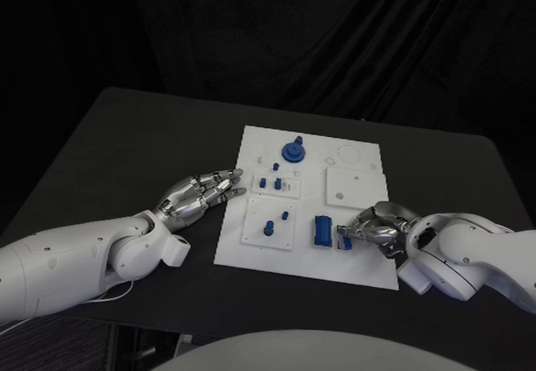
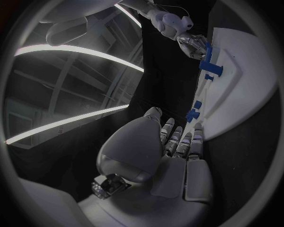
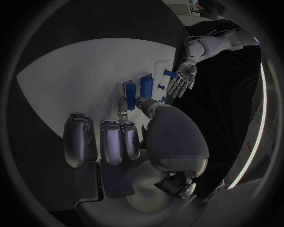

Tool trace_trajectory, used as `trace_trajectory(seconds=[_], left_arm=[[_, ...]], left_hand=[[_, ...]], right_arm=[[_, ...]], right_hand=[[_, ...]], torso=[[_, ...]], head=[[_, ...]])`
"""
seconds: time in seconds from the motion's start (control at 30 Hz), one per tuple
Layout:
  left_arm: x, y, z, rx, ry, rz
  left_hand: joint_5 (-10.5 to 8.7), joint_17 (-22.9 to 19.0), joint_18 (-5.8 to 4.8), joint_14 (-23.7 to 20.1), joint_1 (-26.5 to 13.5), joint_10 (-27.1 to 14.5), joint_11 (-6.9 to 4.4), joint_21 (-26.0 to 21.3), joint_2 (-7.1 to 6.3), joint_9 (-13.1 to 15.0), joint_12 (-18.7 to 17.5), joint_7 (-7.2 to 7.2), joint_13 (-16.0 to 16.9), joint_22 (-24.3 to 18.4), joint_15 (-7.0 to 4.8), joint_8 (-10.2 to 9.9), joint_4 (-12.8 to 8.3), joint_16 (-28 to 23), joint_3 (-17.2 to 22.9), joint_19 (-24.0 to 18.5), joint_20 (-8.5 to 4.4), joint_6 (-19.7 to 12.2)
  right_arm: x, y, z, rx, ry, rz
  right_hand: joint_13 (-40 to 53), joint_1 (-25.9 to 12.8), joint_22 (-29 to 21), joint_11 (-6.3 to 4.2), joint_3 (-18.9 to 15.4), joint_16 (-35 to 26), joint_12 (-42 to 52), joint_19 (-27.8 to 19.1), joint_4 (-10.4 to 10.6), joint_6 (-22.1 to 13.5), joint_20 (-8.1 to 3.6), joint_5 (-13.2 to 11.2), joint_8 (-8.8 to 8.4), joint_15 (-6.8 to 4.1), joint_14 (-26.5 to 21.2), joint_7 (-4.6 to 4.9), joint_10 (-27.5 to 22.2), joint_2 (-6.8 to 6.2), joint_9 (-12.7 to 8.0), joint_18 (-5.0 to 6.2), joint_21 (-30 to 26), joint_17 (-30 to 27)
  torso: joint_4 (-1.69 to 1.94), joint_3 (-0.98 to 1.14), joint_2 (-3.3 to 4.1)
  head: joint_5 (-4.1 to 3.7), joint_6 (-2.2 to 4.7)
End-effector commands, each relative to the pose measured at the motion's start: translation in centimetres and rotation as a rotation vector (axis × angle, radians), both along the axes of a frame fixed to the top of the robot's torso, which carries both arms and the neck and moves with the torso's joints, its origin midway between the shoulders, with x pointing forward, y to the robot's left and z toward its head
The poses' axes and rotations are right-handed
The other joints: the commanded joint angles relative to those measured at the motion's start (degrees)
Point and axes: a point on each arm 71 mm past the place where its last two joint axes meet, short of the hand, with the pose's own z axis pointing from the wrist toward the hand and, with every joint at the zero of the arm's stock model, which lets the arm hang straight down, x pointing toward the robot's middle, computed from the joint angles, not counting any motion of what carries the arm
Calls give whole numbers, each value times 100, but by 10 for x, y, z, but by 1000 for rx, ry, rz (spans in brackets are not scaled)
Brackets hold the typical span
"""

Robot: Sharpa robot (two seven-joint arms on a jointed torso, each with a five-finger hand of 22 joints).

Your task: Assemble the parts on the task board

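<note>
While the blue block part [image 1: 323, 231] stands in the near half of the white task board [image 1: 254, 254], I work my right hand [image 1: 372, 230] against its right side, fingers curled toward a smaller blue piece [image 1: 346, 243] just beside it. From the right wrist camera, a fingertip and the thumb appear to close on that small piece next to the block [image 3: 146, 86], though I cannot tell for certain that it is pinched. A blue round knob part [image 1: 294, 150] sits at the board's far side, with small blue pegs [image 1: 270, 183] in the middle. My left hand [image 1: 201, 194] hovers open at the board's left edge, holding nothing. To do this step well, I judge I should steady the board with the left hand and press the small piece in squarely without tipping the block.
</note>
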Motion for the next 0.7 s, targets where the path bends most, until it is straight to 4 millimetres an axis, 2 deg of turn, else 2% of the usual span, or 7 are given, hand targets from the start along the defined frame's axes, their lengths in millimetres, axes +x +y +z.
trace_trajectory(seconds=[0.03,0.5,0.7], left_arm=[[-4,0,-9,36,41,-9],[-4,1,-10,38,43,-9],[-4,1,-10,38,45,-10]], left_hand=[[4,6,-89,15,-37,-2,29,-21,-22,-1,29,-6,6,-5,23,18,-4,26,22,3,46,-21],[4,6,-89,15,-37,-2,29,-21,-22,-1,29,-6,6,-5,23,18,-4,26,22,3,46,-21],[3,6,-91,17,-37,3,31,-22,-20,-1,35,6,7,-8,25,19,-3,28,33,1,47,-19]], right_arm=[[-1,1,-1,-15,-4,23],[0,2,-4,-18,3,28],[1,2,-5,-20,5,29]], right_hand=[[1509,6,1221,-22,205,-19,15,203,-222,-5,-36,5,15,-26,499,-35,597,47,11,-9,-36,990],[1509,-55,1213,-12,136,-21,15,191,-198,-30,-28,3,24,-18,498,-23,597,72,32,-3,-60,986],[1509,-180,1209,7,-7,-24,15,185,-116,-72,-12,-3,25,0,497,-1,597,118,58,0,-71,980]], torso=[[-5,0,-2],[3,-1,0],[2,-3,0]], head=[[16,-1],[12,-1],[12,-1]])
